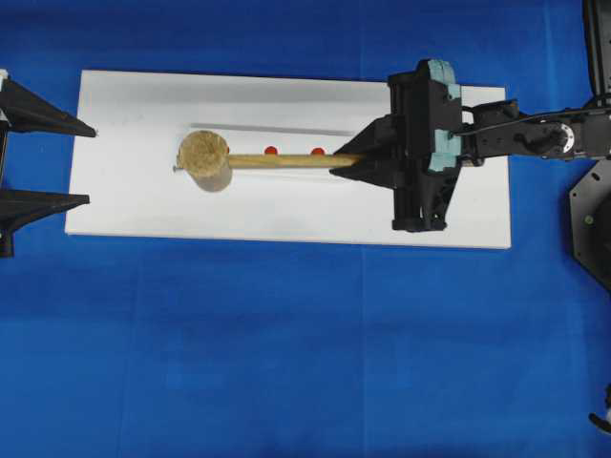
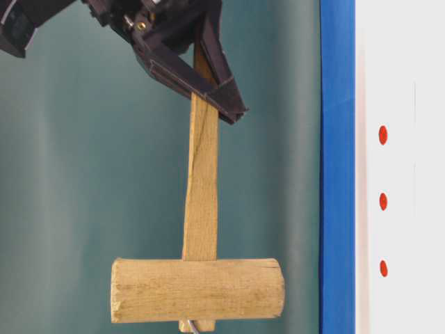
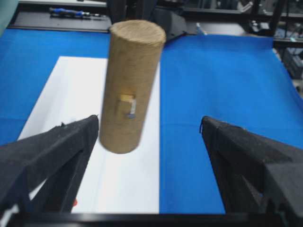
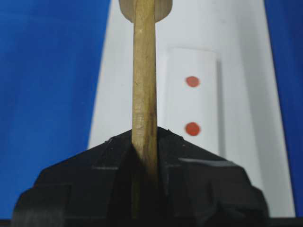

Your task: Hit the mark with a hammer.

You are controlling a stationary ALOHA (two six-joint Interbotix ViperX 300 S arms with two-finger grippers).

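Note:
My right gripper is shut on the handle end of the wooden hammer and holds it level above the white board. The head points to the left end. The mark shows just beside the handle, and an outer red dot lies nearer the head. In the table-level view the hammer hangs clear of the board, apart from the mark. In the right wrist view the gripper clamps the handle, with the mark to its right. My left gripper is open and empty at the board's left end, facing the head.
The board lies on a blue cloth. The right arm's base stands at the right edge. The third red dot is hidden under the hammer's head in the overhead view but shows in the table-level view.

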